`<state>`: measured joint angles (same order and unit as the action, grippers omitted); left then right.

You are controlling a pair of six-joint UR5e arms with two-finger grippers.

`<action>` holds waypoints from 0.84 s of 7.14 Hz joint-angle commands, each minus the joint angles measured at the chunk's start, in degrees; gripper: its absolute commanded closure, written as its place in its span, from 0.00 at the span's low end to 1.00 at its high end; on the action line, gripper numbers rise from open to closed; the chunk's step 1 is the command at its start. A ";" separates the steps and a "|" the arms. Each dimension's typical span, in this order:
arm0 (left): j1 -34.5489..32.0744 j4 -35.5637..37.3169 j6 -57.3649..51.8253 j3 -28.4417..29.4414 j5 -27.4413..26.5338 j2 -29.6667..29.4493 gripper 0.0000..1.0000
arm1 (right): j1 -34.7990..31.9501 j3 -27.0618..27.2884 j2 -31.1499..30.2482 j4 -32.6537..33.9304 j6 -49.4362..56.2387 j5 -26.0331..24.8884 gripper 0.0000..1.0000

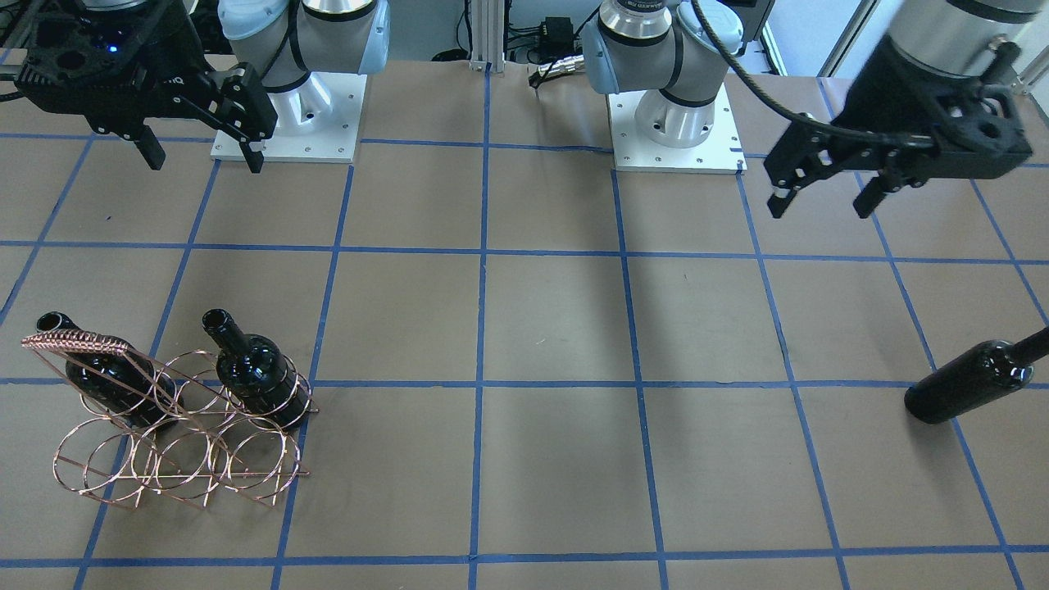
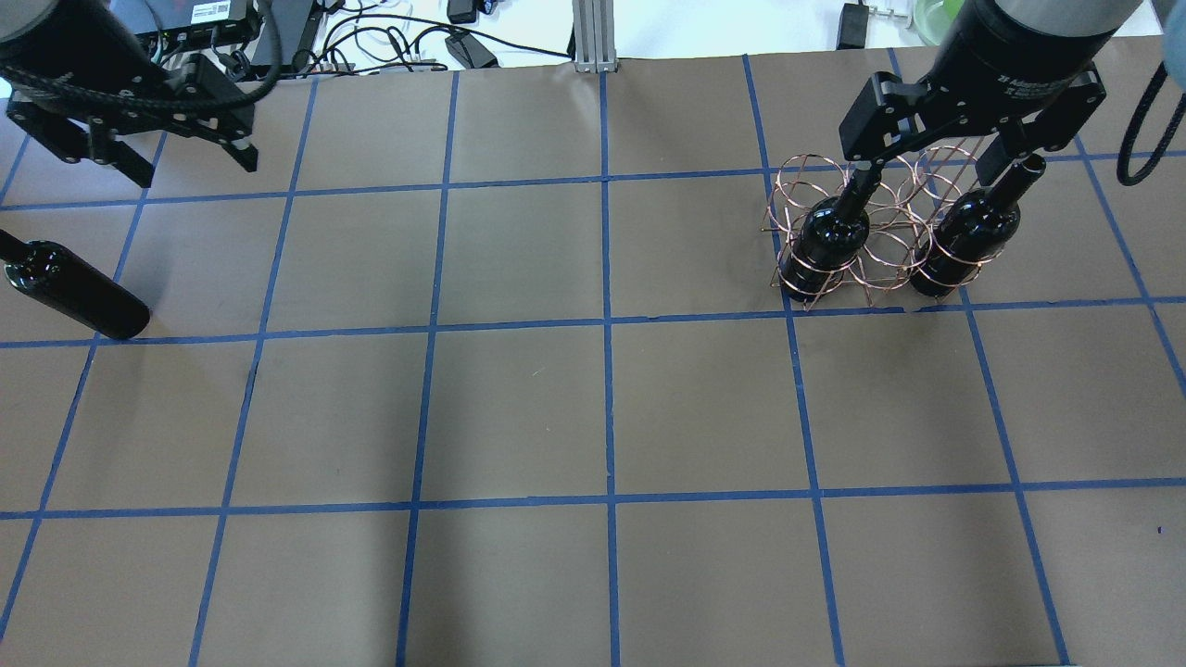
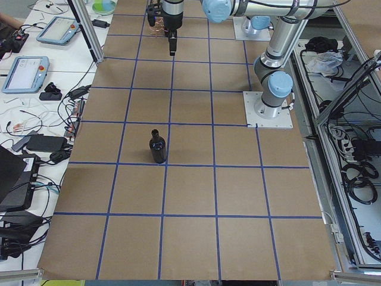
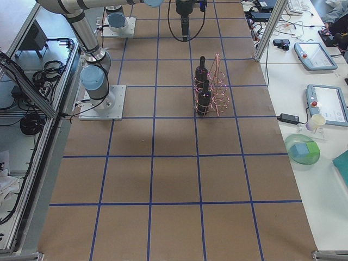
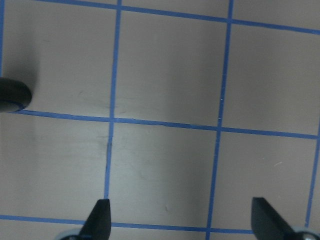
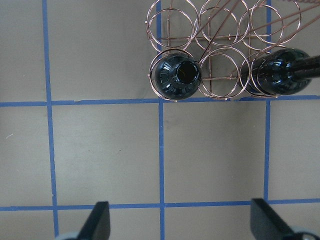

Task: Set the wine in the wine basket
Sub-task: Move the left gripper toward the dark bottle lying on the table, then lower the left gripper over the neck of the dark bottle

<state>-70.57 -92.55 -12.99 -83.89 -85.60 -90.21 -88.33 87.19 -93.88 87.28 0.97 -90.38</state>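
The copper wire wine basket [image 1: 176, 459] stands on the table and also shows in the overhead view [image 2: 876, 199]. Two black wine bottles stand in its outer rings [image 2: 829, 236] [image 2: 968, 232], and the ring between them holds nothing. A third wine bottle [image 2: 74, 287] stands upright alone on the table, also seen in the front view [image 1: 967, 389]. My right gripper [image 2: 931, 157] hangs open above the basket; its wrist view shows both bottle tops [image 6: 176, 76] [image 6: 280, 72]. My left gripper [image 2: 195, 171] is open and empty, hanging above the table beside the lone bottle [image 5: 10, 95].
The brown table carries a blue tape grid. The two arm bases sit on white plates [image 1: 287, 123] [image 1: 676, 131] at the robot's side. An aluminium post [image 2: 593, 32] and cables lie along the far edge. Side benches hold tablets [image 3: 27, 71] [image 4: 326, 103].
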 commanded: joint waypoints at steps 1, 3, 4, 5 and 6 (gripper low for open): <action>10.58 0.18 -10.26 0.65 -2.35 -2.94 0.00 | 0.00 0.00 0.01 0.00 0.00 0.03 0.00; 14.65 1.32 -20.18 5.12 -5.69 -7.15 0.00 | 0.00 0.00 0.01 0.00 0.00 0.03 0.00; 16.76 3.67 -25.01 5.84 -6.32 -9.35 0.00 | 0.00 0.09 0.01 0.00 0.00 0.03 0.00; 19.39 7.17 -29.76 5.84 -6.33 -11.55 0.00 | 0.00 0.44 -0.08 0.09 0.00 0.03 0.00; 20.28 9.30 -31.20 5.93 -6.16 -13.40 0.00 | 0.00 0.44 -0.08 0.09 0.00 0.11 0.00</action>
<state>-52.16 -86.27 -40.79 -78.22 -91.71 -101.13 -88.33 87.51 -93.92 87.33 0.97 -90.33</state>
